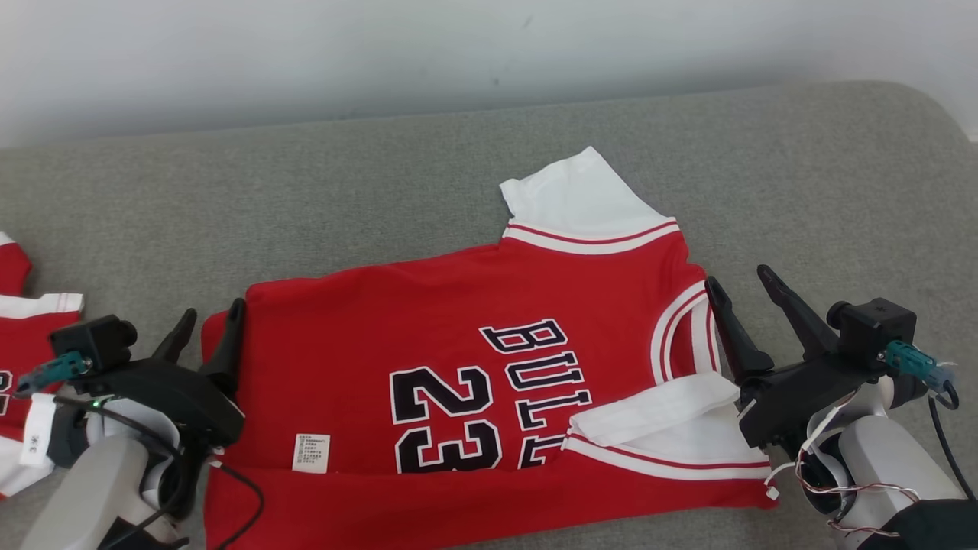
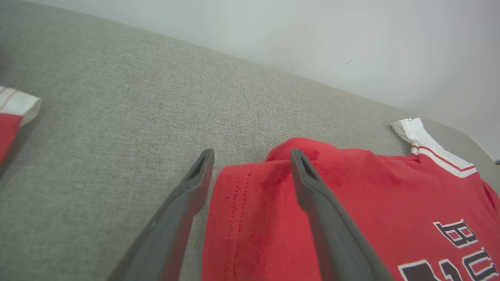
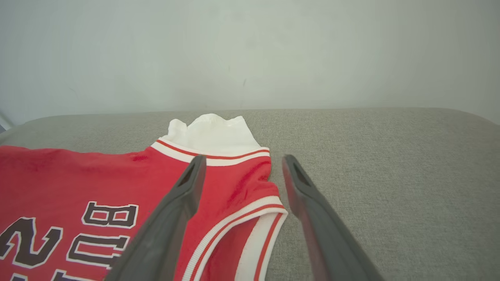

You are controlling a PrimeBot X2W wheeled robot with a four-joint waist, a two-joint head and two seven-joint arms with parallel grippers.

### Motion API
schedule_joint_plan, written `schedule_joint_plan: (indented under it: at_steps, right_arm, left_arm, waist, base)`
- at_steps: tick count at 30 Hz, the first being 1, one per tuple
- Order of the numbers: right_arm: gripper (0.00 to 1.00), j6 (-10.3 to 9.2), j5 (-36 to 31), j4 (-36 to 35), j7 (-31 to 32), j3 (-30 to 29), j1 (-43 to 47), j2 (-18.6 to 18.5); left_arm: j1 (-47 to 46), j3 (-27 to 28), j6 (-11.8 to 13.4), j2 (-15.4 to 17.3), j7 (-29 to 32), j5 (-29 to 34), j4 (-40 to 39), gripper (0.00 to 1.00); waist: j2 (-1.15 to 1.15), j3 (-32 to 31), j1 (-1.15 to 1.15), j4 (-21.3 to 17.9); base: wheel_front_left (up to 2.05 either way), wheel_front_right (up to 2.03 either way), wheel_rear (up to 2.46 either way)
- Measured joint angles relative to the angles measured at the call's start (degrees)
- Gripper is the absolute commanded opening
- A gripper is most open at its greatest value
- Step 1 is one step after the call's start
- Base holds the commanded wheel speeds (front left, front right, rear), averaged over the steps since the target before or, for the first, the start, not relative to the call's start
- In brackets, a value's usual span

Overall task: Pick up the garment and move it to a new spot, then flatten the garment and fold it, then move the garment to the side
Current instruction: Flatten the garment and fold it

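Open and empty, the left tool at nine o'clock of the garment and the right tool at three o'clock flank it, likely for folding.

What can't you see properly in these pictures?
- Head view: the white label on the jersey has print too small to read.
- Head view: the jersey's own fold and white sleeve cover the end of its lettering.
- Head view: the second red garment is cut off by the left edge and partly behind the left gripper.
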Motion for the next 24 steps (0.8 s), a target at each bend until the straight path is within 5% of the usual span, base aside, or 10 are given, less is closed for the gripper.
schedule_joint_plan:
  at_steps: [10,11,13,14,24]
  right_arm:
    - [1.00,0.00,0.5,1.6,-1.1,1.0,-0.8,-0.3]
    - [1.00,0.00,0.5,1.7,-1.1,1.0,-0.8,-0.3]
    - [1.00,0.00,0.6,1.9,-1.3,1.0,-0.8,-0.3]
    - [1.00,0.00,0.6,2.0,-1.4,1.0,-0.8,-0.3]
    - [1.00,0.00,1.0,3.6,-1.8,2.4,-2.2,0.2]
  left_arm:
    - [-2.7,-4.8,0.0,0.6,0.0,-5.2,5.4,1.00]
    - [-2.7,-5.5,0.0,0.7,0.4,-5.6,5.5,0.93]
    - [-2.7,-6.7,0.0,1.0,1.0,-6.9,5.6,0.08]
    - [-2.8,-7.3,0.0,1.1,1.0,-7.3,5.5,0.00]
    - [-4.5,-11.5,0.0,2.4,-3.2,-9.6,6.1,0.00]
  waist:
    - [0.00,0.5,-0.01,-1.2]
    - [0.00,0.4,-0.01,-1.2]
    - [0.00,0.3,-0.01,-1.0]
    - [0.00,0.3,-0.01,-1.0]
    - [0.00,-0.4,-0.01,0.3]
  base:
    - [0.00,0.00,0.00]
    - [0.00,0.00,0.00]
    - [0.00,0.00,0.00]
    - [0.00,0.00,0.00]
    - [0.00,0.00,0.00]
